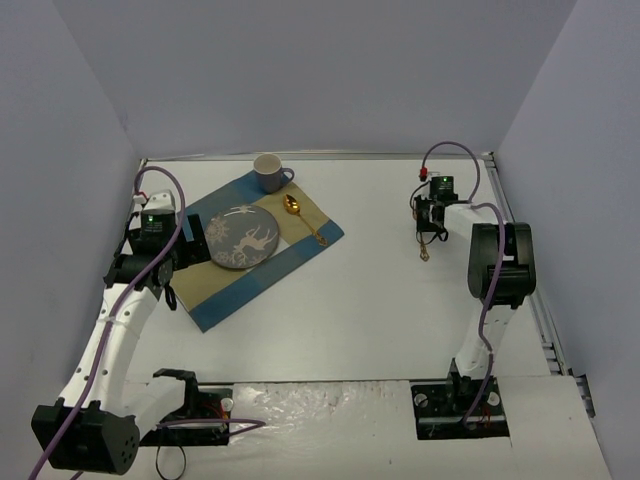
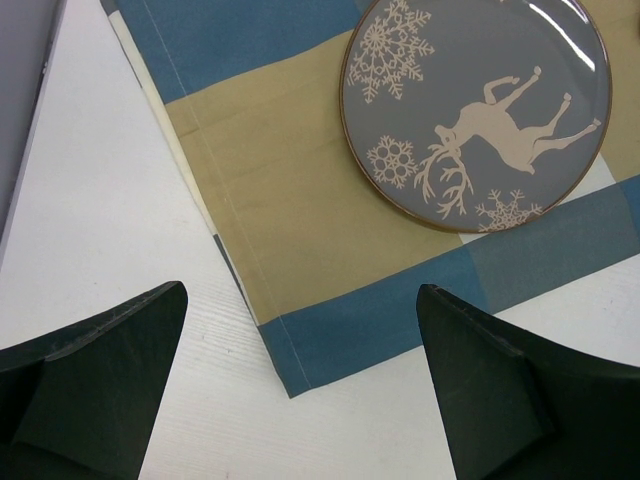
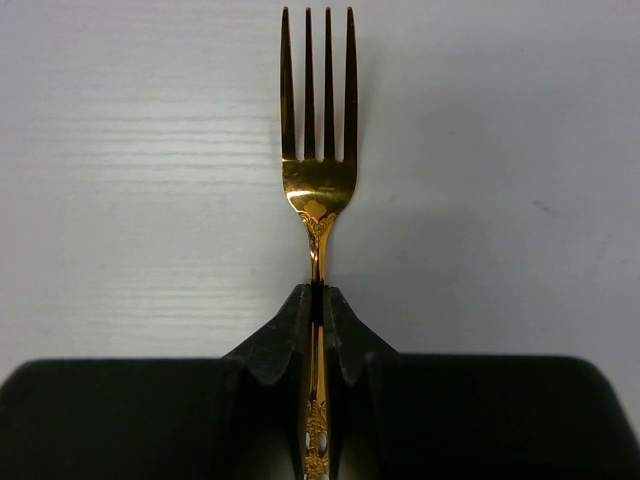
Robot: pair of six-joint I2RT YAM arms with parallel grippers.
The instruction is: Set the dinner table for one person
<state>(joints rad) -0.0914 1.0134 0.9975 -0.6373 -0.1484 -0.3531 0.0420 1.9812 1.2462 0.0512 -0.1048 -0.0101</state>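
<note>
Right end effector (image 3: 317, 293) clamps gold fork (image 3: 318, 185), dinner table (image 3: 120, 200) beneath.

- Bare counter (image 1: 380, 300) between mat (image 1: 225, 300) and right end effector (image 3: 317, 300): wide passage.
- Plate (image 1: 243, 237), cup (image 1: 269, 172) and spoon (image 1: 303, 218) crowd the mat.
- Left end effector (image 2: 300, 340) hangs over the mat's left edge.
- Right end effector with fork (image 3: 318, 150) blocks the far right.
- Walls (image 1: 300, 80) close three sides.

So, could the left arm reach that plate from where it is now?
Probably yes. The left gripper hangs open over the placemat, close by the plate, and nothing lies between them.
</note>
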